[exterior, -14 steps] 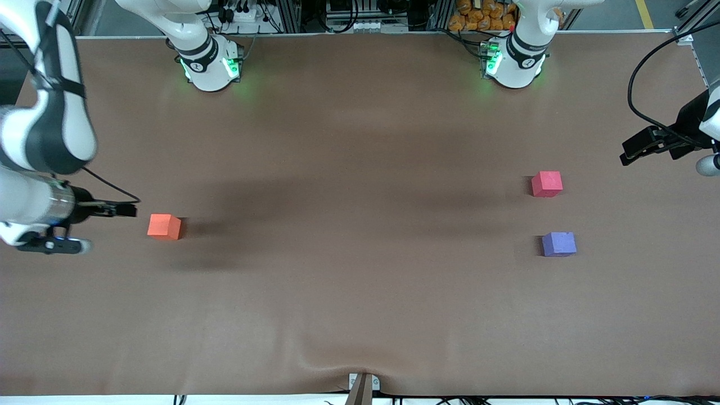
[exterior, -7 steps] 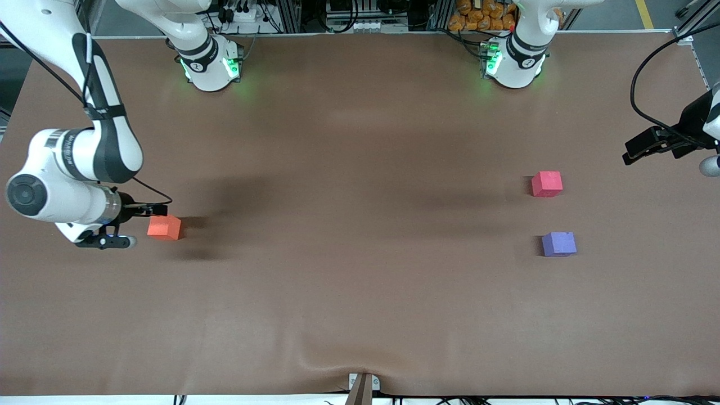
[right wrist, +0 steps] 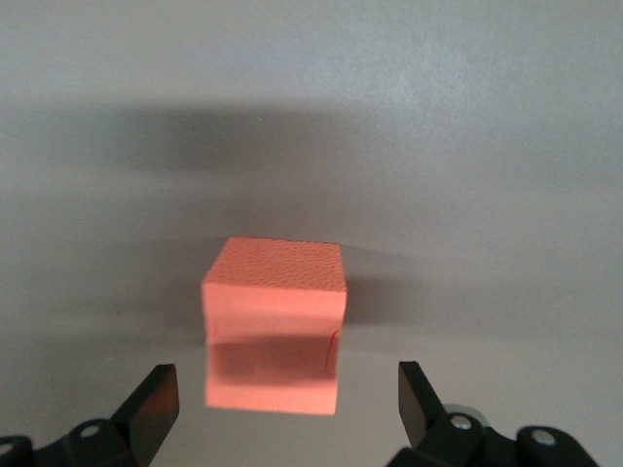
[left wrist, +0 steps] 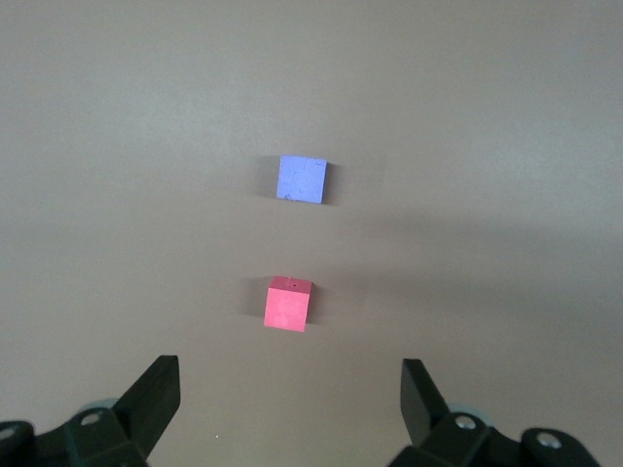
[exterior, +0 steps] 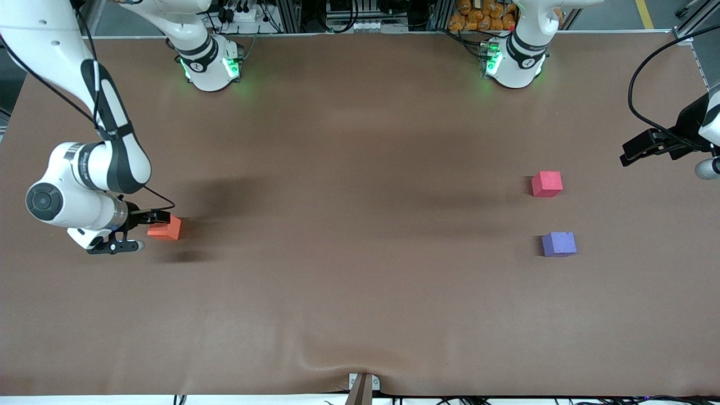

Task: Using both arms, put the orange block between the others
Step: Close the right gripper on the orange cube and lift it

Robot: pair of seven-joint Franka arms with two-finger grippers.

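Observation:
The orange block (exterior: 167,228) lies on the brown table at the right arm's end. My right gripper (exterior: 154,219) is low beside it and open. In the right wrist view the orange block (right wrist: 275,326) sits just ahead of the spread fingertips (right wrist: 156,397), touching neither. The pinkish-red cube (exterior: 547,184) and the purple-blue cube (exterior: 559,244) stand apart at the left arm's end, the purple one nearer the front camera. My left gripper (exterior: 634,151) hangs open above the table edge there and waits. Its wrist view shows the red cube (left wrist: 288,304), the purple cube (left wrist: 302,180) and the open left gripper (left wrist: 290,384).
The brown cloth (exterior: 360,253) has a wrinkle near the front edge (exterior: 332,360), beside a small bracket (exterior: 363,385). A black cable (exterior: 638,84) loops over the table's corner by the left arm.
My right arm has swung in toward the orange block and lowered, bringing its open fingers up to the cube. The left arm and all cubes have stayed put.

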